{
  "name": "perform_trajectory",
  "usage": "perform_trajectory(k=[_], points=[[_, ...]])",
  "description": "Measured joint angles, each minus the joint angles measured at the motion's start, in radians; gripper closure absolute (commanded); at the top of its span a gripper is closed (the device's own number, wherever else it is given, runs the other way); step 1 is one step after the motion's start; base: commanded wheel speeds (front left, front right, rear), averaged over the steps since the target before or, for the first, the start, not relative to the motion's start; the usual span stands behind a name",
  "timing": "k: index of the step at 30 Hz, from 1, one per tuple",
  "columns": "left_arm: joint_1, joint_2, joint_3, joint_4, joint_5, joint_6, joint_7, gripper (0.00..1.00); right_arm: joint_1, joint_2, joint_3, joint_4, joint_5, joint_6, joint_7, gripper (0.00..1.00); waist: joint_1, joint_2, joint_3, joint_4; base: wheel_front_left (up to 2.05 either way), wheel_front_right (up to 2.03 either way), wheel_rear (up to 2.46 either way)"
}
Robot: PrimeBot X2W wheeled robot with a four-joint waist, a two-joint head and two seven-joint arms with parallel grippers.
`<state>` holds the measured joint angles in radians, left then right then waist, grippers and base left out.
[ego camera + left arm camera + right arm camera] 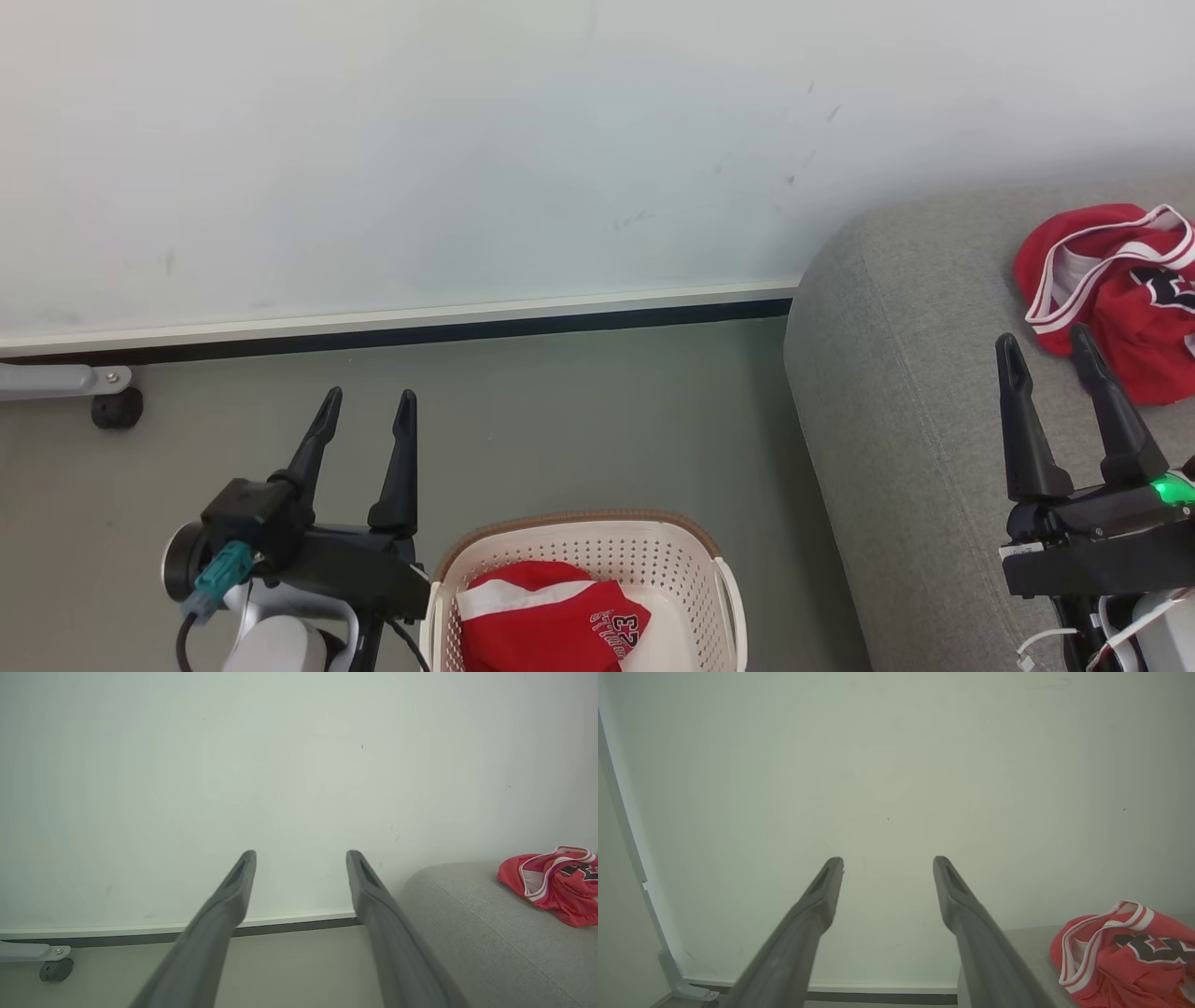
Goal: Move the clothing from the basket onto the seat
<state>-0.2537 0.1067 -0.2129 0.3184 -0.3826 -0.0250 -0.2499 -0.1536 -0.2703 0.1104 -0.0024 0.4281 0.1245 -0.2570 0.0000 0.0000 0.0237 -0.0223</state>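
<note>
One piece of red clothing with white trim and a printed number lies in the cream perforated basket at the bottom centre of the head view. A second red garment with white striped trim lies crumpled on the grey seat at the right; it also shows in the left wrist view and the right wrist view. My left gripper is open and empty, left of the basket above the floor. My right gripper is open and empty over the seat, just left of the garment there.
A pale wall with a white and dark skirting board runs behind the grey floor. A grey metal leg on a black caster stands at the far left by the wall.
</note>
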Motion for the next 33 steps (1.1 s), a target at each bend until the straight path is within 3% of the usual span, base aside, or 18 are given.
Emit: perform_trajectory(k=[14, 33], points=[[0.063, 0.012, 0.004, -0.145, 0.007, 0.035, 0.000, 0.00, 0.003, -0.007, -0.005, -0.011, -0.007, 0.000, 0.000, 0.00, 0.0001, 0.0001, 0.006, -0.009, 0.00, 0.00, 0.00], [0.084, 0.027, 0.012, -0.229, 0.016, 0.069, 0.045, 0.00, -0.001, -0.006, -0.008, -0.016, -0.008, 0.000, 0.000, 0.00, 0.0001, 0.0000, 0.047, -0.028, 0.00, 0.00, 0.00]])
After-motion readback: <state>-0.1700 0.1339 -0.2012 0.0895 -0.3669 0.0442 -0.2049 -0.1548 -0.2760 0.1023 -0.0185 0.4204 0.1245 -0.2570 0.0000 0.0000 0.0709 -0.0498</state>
